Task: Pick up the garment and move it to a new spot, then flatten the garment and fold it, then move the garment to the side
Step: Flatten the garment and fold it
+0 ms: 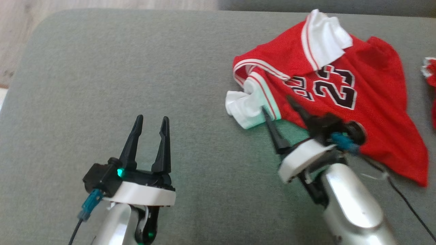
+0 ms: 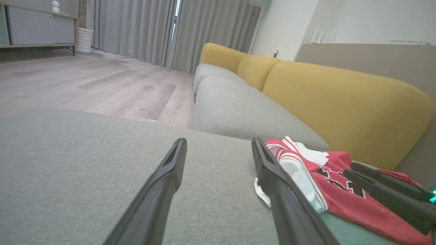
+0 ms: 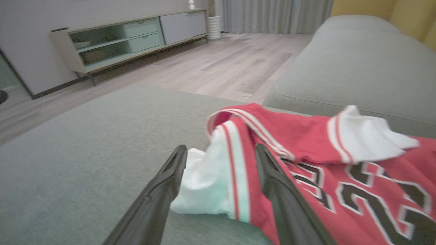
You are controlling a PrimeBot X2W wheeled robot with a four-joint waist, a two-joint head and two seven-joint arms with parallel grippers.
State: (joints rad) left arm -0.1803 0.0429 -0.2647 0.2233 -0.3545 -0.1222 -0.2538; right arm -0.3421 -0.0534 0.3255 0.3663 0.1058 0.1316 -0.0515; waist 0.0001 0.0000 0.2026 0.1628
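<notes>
The garment (image 1: 371, 98) is a red jersey with white trim and a black 23, lying crumpled on the right half of the grey-green cushion (image 1: 136, 68). My right gripper (image 1: 276, 104) is open at its near-left corner. In the right wrist view this gripper (image 3: 220, 149) has a finger on each side of the garment's (image 3: 299, 136) white sleeve and striped hem, not closed on them. My left gripper (image 1: 151, 119) stands open over bare cushion, well left of the jersey. The left wrist view shows the left gripper (image 2: 218, 141) with nothing in it and the garment (image 2: 354, 207) to its right.
Another red and white piece of cloth (image 1: 430, 69) lies at the right edge. A black cable (image 1: 405, 200) trails from the right arm over the cushion. Yellow sofa backs (image 2: 340, 98) rise beyond, with wood floor (image 3: 238, 64) and a low cabinet (image 3: 119, 41) past the cushion's edge.
</notes>
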